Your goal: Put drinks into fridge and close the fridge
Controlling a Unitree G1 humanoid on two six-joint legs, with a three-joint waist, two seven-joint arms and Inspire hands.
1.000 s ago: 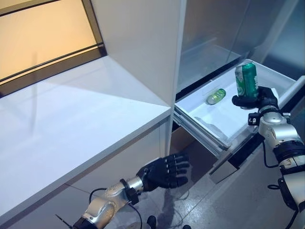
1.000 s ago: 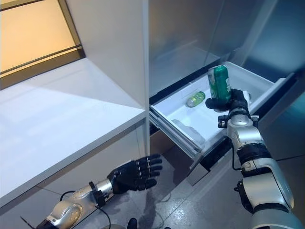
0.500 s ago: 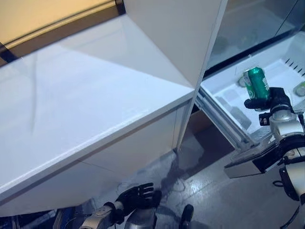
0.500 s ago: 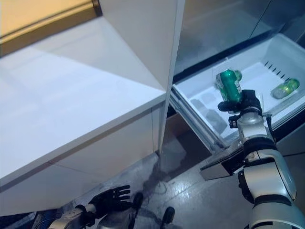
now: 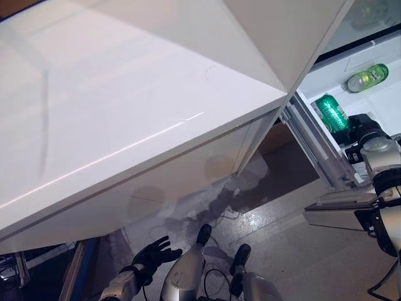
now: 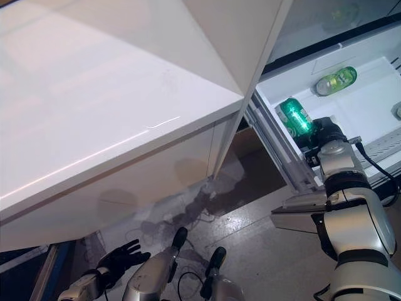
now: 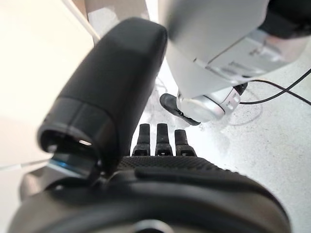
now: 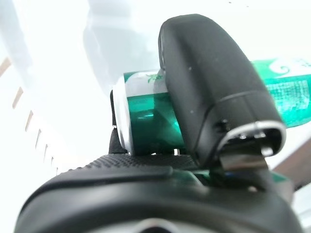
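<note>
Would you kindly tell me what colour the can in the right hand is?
The can is green with a silver end, clearest in the right wrist view.

The white counter top [image 5: 125, 94] is lit brightly from above and a thin streak of glare is seen along its front edge, while soft overlapping shadows are cast on the cabinet front and the grey floor [image 5: 276, 232] beneath it. The fridge drawer [image 6: 369, 106] interior is washed out to near white. In both wrist views the nearest dark parts are rendered out of focus, and the background is overexposed.
</note>
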